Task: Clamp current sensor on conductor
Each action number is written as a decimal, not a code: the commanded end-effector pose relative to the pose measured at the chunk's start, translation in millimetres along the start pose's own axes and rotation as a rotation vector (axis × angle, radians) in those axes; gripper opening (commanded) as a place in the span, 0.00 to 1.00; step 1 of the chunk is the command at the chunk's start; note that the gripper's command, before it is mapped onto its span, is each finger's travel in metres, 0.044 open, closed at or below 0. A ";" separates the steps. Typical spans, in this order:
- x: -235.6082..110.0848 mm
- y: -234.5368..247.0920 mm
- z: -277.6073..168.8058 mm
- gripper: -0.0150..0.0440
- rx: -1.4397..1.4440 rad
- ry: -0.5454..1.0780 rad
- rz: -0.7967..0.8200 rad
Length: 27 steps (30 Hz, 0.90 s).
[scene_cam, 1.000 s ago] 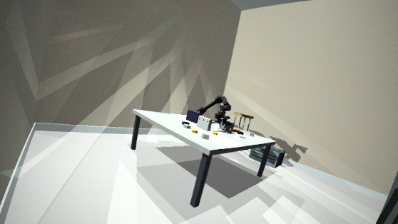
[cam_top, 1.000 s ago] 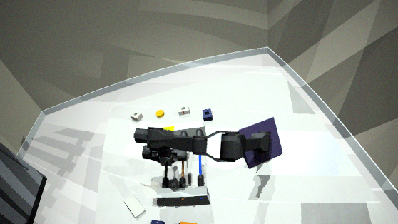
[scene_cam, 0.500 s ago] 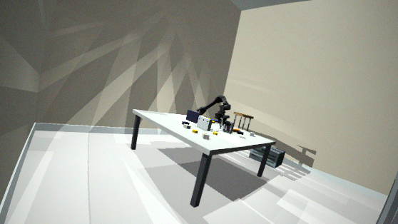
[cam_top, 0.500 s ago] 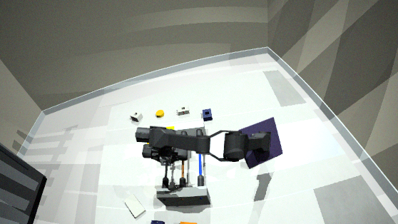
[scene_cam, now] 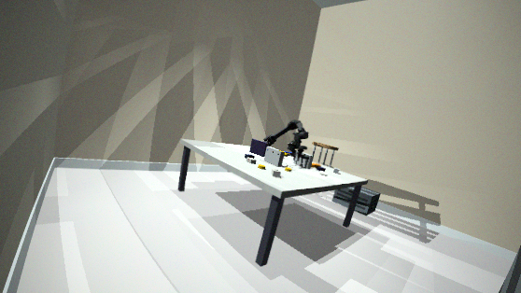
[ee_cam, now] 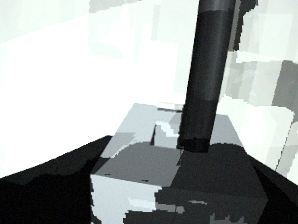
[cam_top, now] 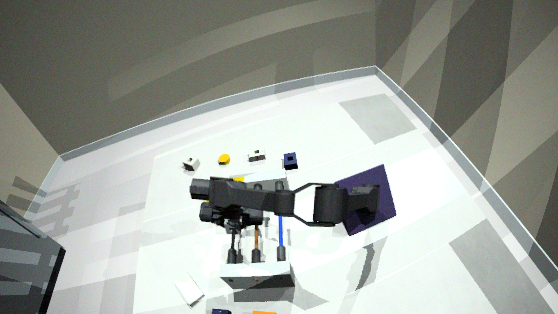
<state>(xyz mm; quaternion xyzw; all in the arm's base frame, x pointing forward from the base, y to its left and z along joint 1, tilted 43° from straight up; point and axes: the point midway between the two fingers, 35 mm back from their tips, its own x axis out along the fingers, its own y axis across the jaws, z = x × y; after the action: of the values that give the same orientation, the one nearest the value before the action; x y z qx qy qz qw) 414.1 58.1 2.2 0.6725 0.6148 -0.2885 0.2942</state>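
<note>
a: sensor (ee_cam: pixel 166 183) sat round the dark conductor (ee_cam: pixel 209 63), leftmost of three on the near side of the table (cam_top: pixel 400 200). looked shut.

b: gripper (cam_top: pixel 231 219)?

a: right over it, half open, judged to be letting go and carrying nothing. conductor's long axis ran near to far, so any retreat had to go straight up off the sensor.

b: hidden?

a: the arm covered the sensor from above. both dark fingers (ee_cam: pixel 47 196) showed. couldn't read the arrow, the latch or the load marker.
</note>
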 end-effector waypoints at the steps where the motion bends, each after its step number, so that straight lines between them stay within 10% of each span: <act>1: -0.6 0.5 0.1 0.88 -0.001 -0.001 0.001; 4: -0.6 0.8 0.2 1.00 -0.001 -0.001 -0.005; 9: 0.1 -0.4 0.2 0.80 0.002 0.000 -0.002; 27: 0.1 -0.4 0.2 0.60 0.002 0.000 -0.002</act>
<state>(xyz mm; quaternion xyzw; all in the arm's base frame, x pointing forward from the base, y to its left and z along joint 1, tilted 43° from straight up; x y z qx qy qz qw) 413.5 58.3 1.8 0.6717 0.6157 -0.2901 0.2924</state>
